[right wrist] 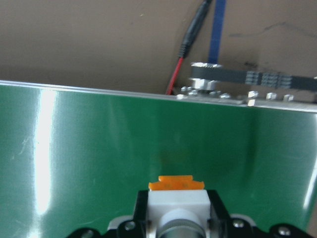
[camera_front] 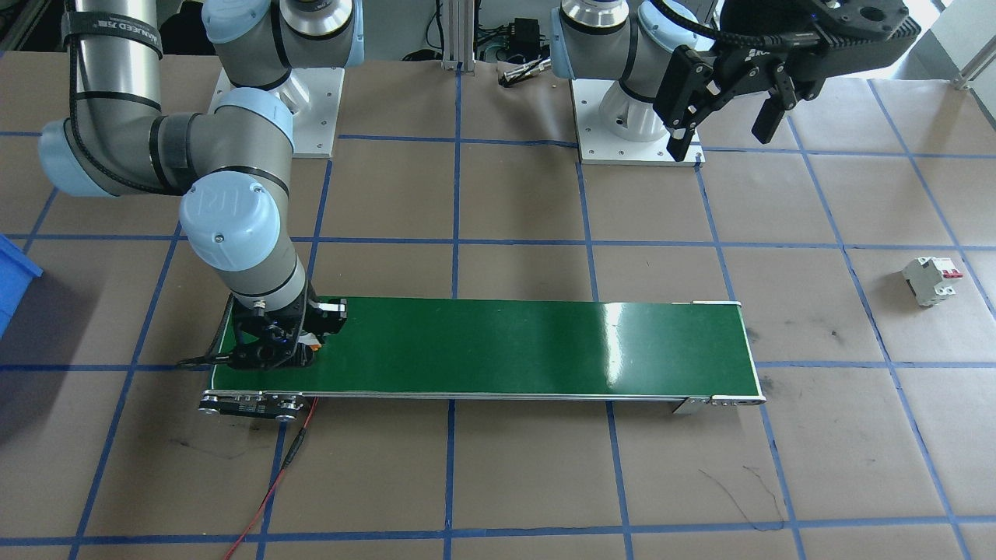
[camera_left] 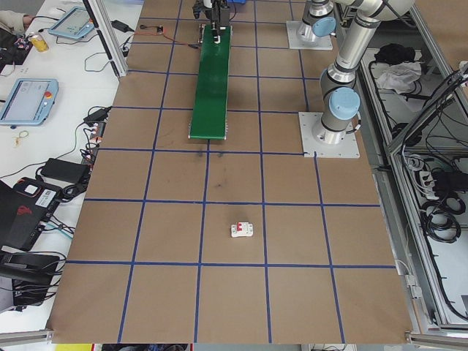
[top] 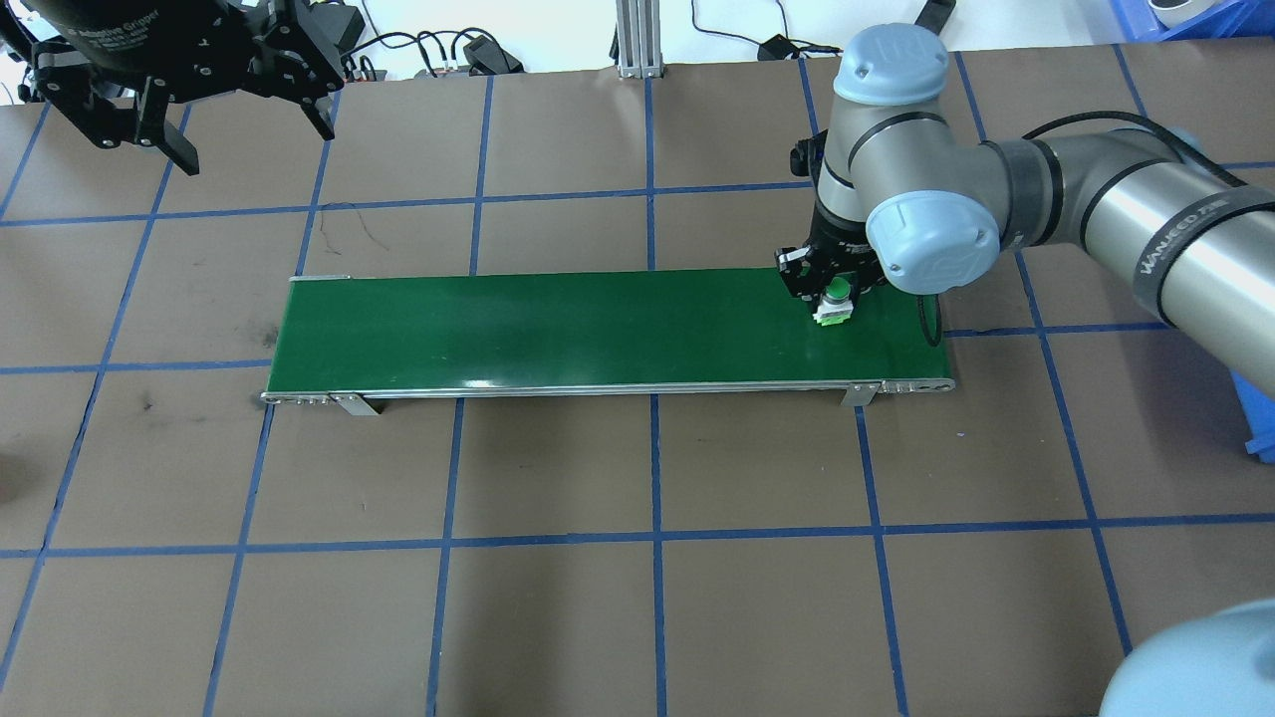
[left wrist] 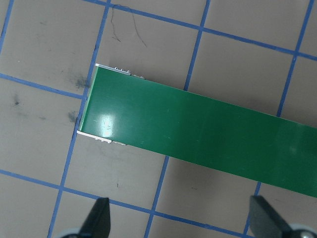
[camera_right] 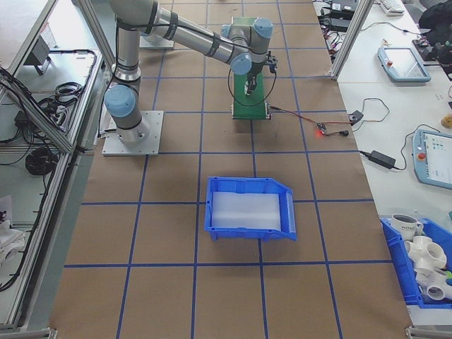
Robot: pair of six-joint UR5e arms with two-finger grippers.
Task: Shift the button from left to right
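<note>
One small push-button with a round green cap, white blocky body and orange-red base (top: 835,304) sits between the fingers of the black right gripper (top: 832,289), closed on its body, low over the right end of the long green conveyor belt (top: 558,329). The black left gripper (top: 214,124) hangs spread wide and empty, well apart beyond the belt's far left end. The right arm is far nearer, the button directly under its wrist, orange base pointing away across the belt.

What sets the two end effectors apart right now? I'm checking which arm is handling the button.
The right end effector sits low at the green conveyor belt's right end, closed on the button. The left end effector hangs high above the bare table, away from the belt, open and empty; its wrist view shows spread fingertips and the belt's other end below. Both are black two-finger units.
</note>
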